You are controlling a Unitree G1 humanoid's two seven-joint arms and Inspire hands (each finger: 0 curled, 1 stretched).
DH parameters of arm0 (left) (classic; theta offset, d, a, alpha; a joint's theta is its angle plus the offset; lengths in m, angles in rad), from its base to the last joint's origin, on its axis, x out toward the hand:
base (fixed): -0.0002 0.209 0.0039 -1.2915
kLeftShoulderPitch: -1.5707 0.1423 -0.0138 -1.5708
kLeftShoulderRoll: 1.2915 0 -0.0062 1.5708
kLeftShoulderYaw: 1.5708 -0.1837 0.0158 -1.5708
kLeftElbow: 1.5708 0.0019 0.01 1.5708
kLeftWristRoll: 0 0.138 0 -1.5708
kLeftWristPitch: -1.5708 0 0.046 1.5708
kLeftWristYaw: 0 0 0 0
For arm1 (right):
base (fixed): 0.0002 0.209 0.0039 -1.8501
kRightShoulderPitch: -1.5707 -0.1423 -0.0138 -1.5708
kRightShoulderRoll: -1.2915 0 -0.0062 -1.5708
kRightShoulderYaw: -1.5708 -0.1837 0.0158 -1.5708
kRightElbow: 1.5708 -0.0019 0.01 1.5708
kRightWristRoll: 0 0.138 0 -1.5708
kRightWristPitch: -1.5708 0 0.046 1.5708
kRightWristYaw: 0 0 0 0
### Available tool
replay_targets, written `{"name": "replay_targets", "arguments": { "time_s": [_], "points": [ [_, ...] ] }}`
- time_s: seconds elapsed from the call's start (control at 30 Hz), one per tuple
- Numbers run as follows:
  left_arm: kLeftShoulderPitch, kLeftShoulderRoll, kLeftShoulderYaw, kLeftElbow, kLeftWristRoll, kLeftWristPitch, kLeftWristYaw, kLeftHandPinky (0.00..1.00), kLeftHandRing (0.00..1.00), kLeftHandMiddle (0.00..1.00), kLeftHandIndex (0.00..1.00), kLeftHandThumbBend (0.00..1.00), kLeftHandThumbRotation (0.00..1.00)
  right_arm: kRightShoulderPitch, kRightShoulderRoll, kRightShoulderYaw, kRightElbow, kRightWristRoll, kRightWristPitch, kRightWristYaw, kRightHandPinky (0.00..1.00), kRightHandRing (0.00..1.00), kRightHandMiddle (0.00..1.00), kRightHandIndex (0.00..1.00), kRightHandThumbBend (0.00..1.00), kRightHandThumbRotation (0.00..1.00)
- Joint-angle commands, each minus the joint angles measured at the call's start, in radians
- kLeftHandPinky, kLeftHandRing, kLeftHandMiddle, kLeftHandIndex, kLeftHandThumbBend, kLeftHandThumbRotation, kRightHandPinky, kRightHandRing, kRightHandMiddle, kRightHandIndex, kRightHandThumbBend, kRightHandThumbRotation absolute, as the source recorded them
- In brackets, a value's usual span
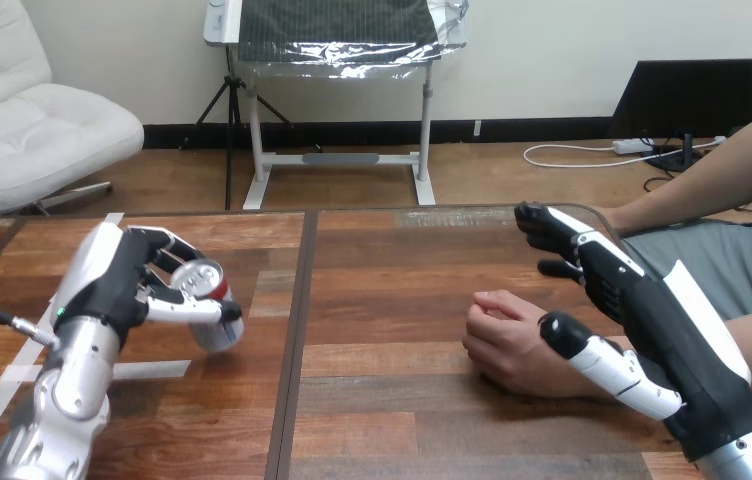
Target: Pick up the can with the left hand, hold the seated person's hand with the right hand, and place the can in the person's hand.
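Nearest you, the right hand (652, 320) lies just right of the person's hand (512, 340), spread wide and gripping nothing. Its thumb (607, 365) reaches toward the wrist, and its fingers (562, 235) extend beyond it. Whether the thumb touches the wrist cannot be determined. Closing from this position risks pinching the wrist instead of supporting the palm. The person's hand rests on the desk (402, 280), curled into a loose fist. A can offered now would have no open palm to land in and could roll off. Well to the left of the person's hand and slightly farther out, the left hand (127, 285) is wrapped round the can (207, 295). The can sits tilted in this grip. Expect possible slippage during the crossing, so verify the grip first.
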Motion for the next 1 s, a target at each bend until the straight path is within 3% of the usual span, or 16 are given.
{"name": "replay_targets", "arguments": {
  "time_s": [0.0, 0.17, 0.43, 0.77, 0.87, 0.97],
  "points": [
    [0.009, 0.063, 0.055, -0.404, -0.016, 0.048, -0.068, 0.27, 0.32, 0.39, 0.45, 0.76, 0.00, -0.204, -0.099, -0.061, 0.105, -0.077, -0.016, -0.032, 0.81, 0.89, 0.92, 0.91, 0.86, 0.83],
    [0.026, 0.062, 0.064, -0.476, -0.021, 0.078, -0.098, 0.27, 0.31, 0.38, 0.44, 0.77, 0.00, -0.224, -0.133, -0.062, 0.118, -0.118, 0.006, -0.036, 0.79, 0.89, 0.93, 0.92, 0.87, 0.83],
    [0.054, 0.056, 0.081, -0.628, -0.039, 0.138, -0.156, 0.25, 0.30, 0.37, 0.43, 0.77, 0.00, -0.269, -0.214, -0.055, 0.136, -0.163, 0.078, -0.002, 0.79, 0.92, 0.95, 0.94, 0.88, 0.76],
    [0.080, 0.048, 0.096, -0.760, -0.051, 0.182, -0.202, 0.25, 0.29, 0.37, 0.43, 0.75, 0.00, -0.342, -0.296, -0.030, 0.246, -0.209, 0.047, 0.019, 0.78, 0.92, 0.94, 0.93, 0.88, 0.61],
    [0.098, 0.043, 0.104, -0.828, -0.062, 0.179, -0.219, 0.24, 0.29, 0.37, 0.42, 0.74, 0.00, -0.416, -0.362, 0.004, 0.363, -0.265, 0.017, 0.024, 0.73, 0.89, 0.91, 0.90, 0.92, 0.52],
    [0.103, 0.040, 0.106, -0.849, -0.063, 0.187, -0.226, 0.24, 0.29, 0.37, 0.42, 0.73, 0.00, -0.436, -0.373, 0.011, 0.393, -0.289, 0.007, 0.018, 0.70, 0.87, 0.89, 0.89, 0.95, 0.46]
  ]
}}
